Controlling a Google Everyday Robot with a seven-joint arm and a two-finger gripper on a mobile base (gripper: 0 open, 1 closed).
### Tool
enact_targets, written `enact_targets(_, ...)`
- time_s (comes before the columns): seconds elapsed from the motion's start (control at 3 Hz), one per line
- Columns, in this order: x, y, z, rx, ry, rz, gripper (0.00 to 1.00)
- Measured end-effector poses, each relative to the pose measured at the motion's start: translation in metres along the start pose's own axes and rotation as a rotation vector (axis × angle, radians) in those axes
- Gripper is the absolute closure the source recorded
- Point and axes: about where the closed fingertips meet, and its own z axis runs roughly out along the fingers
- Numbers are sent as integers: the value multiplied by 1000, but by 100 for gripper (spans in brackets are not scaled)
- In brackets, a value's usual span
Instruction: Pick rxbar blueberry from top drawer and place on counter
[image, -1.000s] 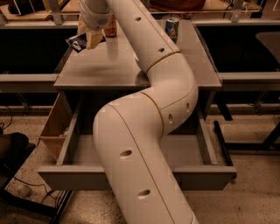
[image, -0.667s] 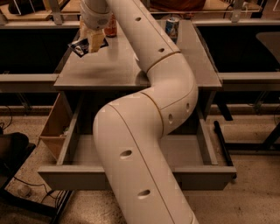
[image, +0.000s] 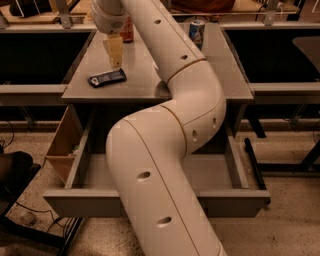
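Hanging over the left part of the counter (image: 227, 75), the gripper (image: 114, 61) points downward just beyond the rxbar blueberry (image: 107, 78), which lies flat on the grey surface, apart from it. Whether the gripper is released or clenched, I cannot tell. The top drawer (image: 90, 202) stands pulled out below, the white arm (image: 165, 150) crossing it. A blue-and-white can (image: 196, 31) stands at the counter's far edge.

Tan tool (image: 115, 61) above blue-black rxbar blueberry (image: 107, 77)
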Motion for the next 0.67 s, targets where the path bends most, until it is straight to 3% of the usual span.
enact_targets(0.33, -2, -3, 7, 6, -10, -3, 0)
enact_targets(0.67, -9, -9, -8, 23, 10, 3, 0)
